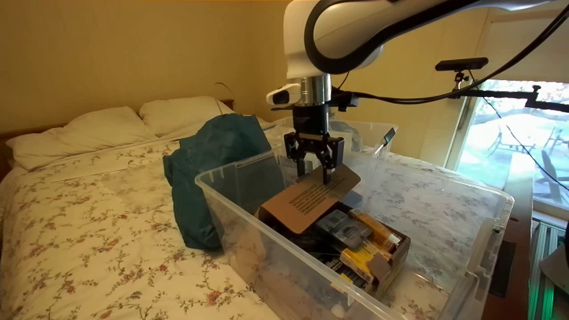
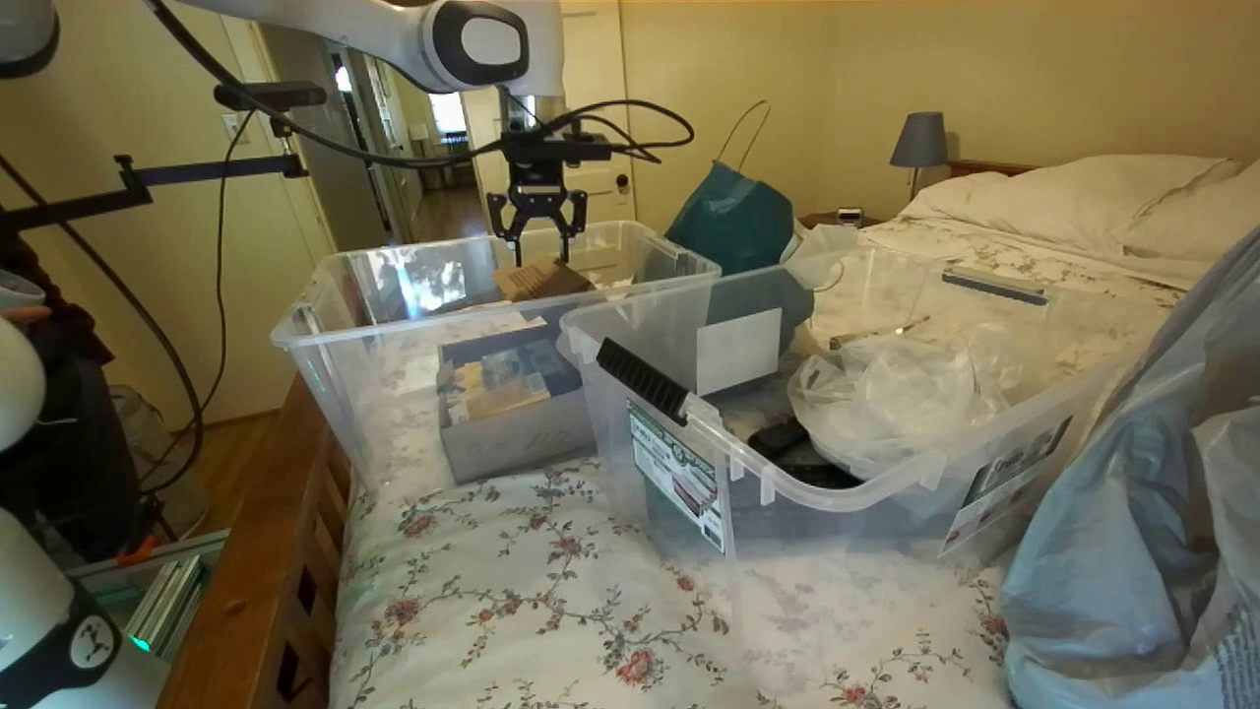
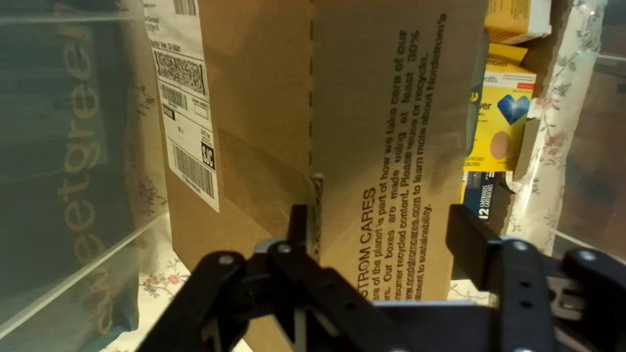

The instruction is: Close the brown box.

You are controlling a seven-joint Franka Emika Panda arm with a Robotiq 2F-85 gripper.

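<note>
The brown box (image 1: 395,269) stands inside a clear plastic tub, its outer wall also showing in an exterior view (image 2: 522,433). Its lid flap (image 1: 309,200) is raised at a slant, with printed text on one panel. In the wrist view, the flap (image 3: 381,122) also shows a white shipping label (image 3: 183,102) on the panel left of the fold. Small packages, including a yellow carton (image 1: 360,258), show in the uncovered part. My gripper (image 1: 314,173) points down at the flap's upper part, fingers apart. In the wrist view the gripper (image 3: 379,220) spans the printed panel; contact cannot be told.
The clear tub's rim (image 1: 275,240) surrounds the box. A second clear tub (image 2: 847,502) with plastic bags stands alongside. A teal bag (image 1: 213,151) leans against the tub. A pale plastic bag (image 2: 1112,551) stands near the second tub. All rest on a floral bed (image 1: 133,249).
</note>
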